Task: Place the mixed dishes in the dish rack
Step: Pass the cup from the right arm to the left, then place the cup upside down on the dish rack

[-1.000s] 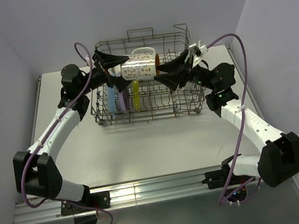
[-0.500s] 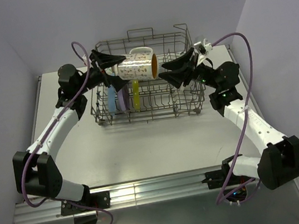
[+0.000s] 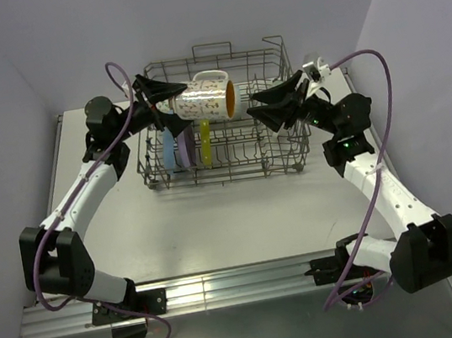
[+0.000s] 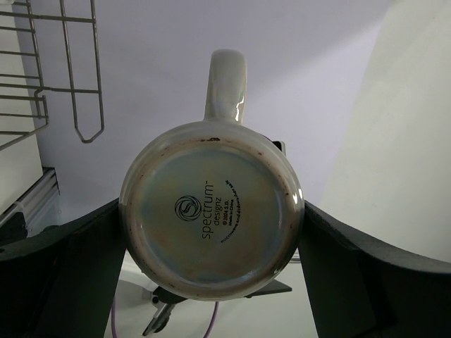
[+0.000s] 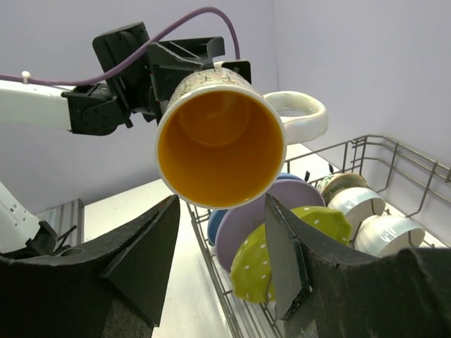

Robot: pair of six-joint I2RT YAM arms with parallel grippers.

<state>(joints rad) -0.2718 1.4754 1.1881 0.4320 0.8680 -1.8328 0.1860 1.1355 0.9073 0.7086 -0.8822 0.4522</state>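
Cup [image 3: 206, 101] in mid-air is the centre of the scene: a cream mug with a fine scattered print outside, a glossy orange glaze inside and a single pale loop handle. It lies on its side above the left half of the dish rack [image 3: 227, 174], clear of the wires, mouth facing right and handle turned up and away. The left wrist view shows its round base [image 4: 211, 218] with a printed maker's stamp and a speckled foot ring.

The left gripper [image 3: 172, 102] clamps the cup by that base, one finger on each side. The right gripper [image 3: 255, 107] hangs over the rack's right half with its jaws parted and nothing between them, lined up with the orange mouth [image 5: 220, 144] but apart from it.

The one grey wire rack stands at the far edge of the table [image 3: 217, 221], midway along it. Three plates stand on edge side by side in its tines near the front left corner: a blue plate [image 3: 169, 154], a lavender plate [image 3: 184, 148] and a yellow-green plate [image 3: 206, 142], the last dotted with white in the right wrist view. That view also shows three rounded pieces in a row behind the plates: a patterned bowl [image 5: 337, 184] and two pale bowls [image 5: 359, 203] [image 5: 389, 232].
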